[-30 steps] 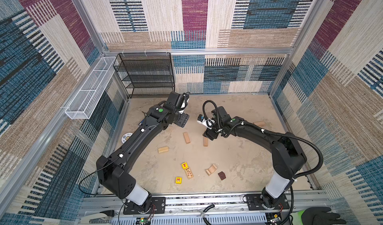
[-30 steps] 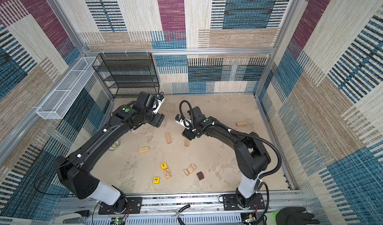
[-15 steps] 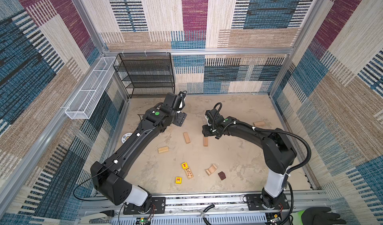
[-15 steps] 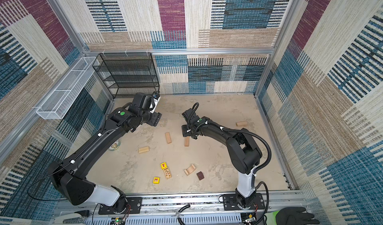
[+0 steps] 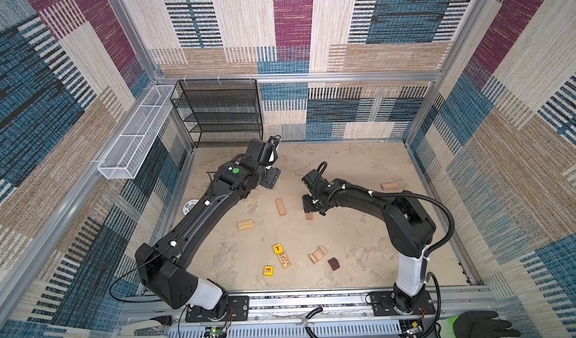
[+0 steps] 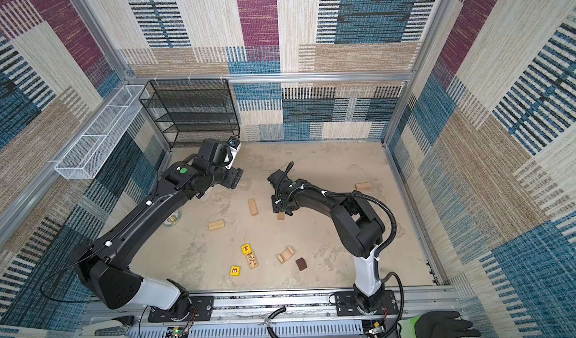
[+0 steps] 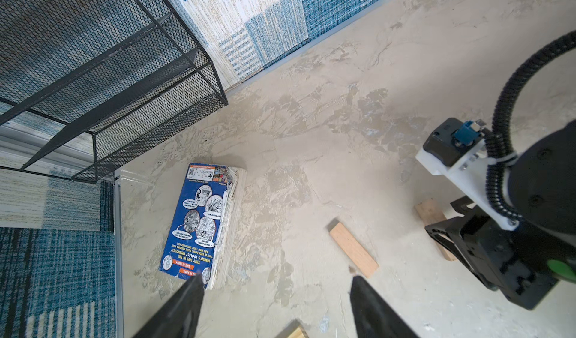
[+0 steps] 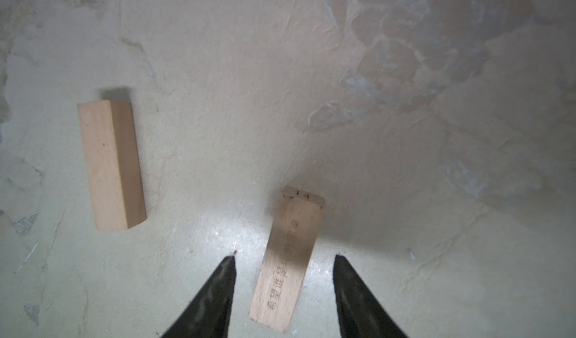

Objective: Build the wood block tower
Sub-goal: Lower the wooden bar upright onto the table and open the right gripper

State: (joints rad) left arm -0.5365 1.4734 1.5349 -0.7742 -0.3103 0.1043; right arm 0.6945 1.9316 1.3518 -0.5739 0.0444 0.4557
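Note:
No tower stands; the wood blocks lie scattered on the floor. My right gripper [image 8: 285, 255] is open and low over a pale engraved bar [image 8: 286, 258], one fingertip on each side with a gap to the wood. A plain bar [image 8: 110, 165] lies beside it. In a top view, only the bar's end [image 5: 309, 216] shows below the right gripper [image 5: 310, 208]. Nearer the front lie a yellow T cube [image 5: 277, 248], a printed bar [image 5: 284, 260], a second yellow cube [image 5: 268, 270], an arch [image 5: 318, 254] and a brown cube [image 5: 333, 263]. My left gripper [image 7: 277, 278] hangs open and empty.
A blue printed book [image 7: 202, 221] lies by the black mesh rack [image 5: 218, 112] under the left gripper [image 5: 270, 177]. More bars lie at centre left [image 5: 245, 224] and far right [image 5: 390, 186]. A white disc [image 5: 190, 207] sits by the left wall, under a white wire basket [image 5: 137, 134].
My right gripper has dropped down over the engraved bar and its jaws have narrowed around it. My left arm has barely moved.

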